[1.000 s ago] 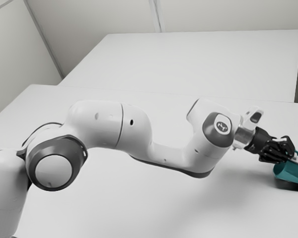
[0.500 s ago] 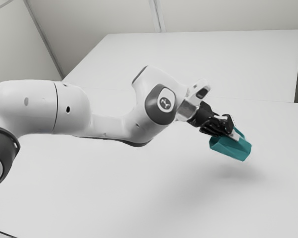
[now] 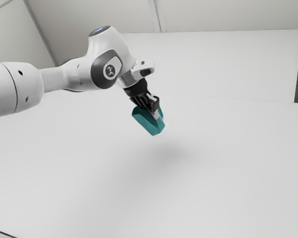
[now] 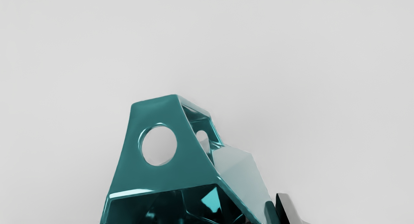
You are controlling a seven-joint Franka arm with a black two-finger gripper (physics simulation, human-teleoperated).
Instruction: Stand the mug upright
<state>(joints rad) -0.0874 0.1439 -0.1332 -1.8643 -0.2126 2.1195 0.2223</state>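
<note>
While the mug point(image 3: 149, 124) is up off the table point(image 3: 228, 173), the gripper point(image 3: 155, 113) has it pinched at the wall, closed onto it; exact finger gap can't be told. Mug sits at the fingertips, below the black gripper body, tilted, mouth toward the arm point(image 3: 20, 89) and base slanting down toward the exterior view's right. Not upright, not on the table. Wrist view: one finger point(image 4: 286, 209) against the mug's outer side, other finger hidden, mug reaching out past the fingers.

Edges: table's far edge runs behind the mug, a second white surface point(image 3: 213, 59) beyond it, then a pale wall point(image 3: 208, 15). Soft shadow point(image 3: 171, 151) on the table below the mug, air between the two. Tabletop stretches from there toward the exterior view's right and toward the camera. Arm comes in from the exterior view's left, hand angled downward.

Materials: mug teal, glossy, faceted, flat panels, hard creases. Wrist view has a tapering panel with a round hole, second round hole behind it, bright highlight along the rim, dark shiny interior, one side face washed pale. Table matte, whitish, smooth. Arm white with dark grey joint covers.
</note>
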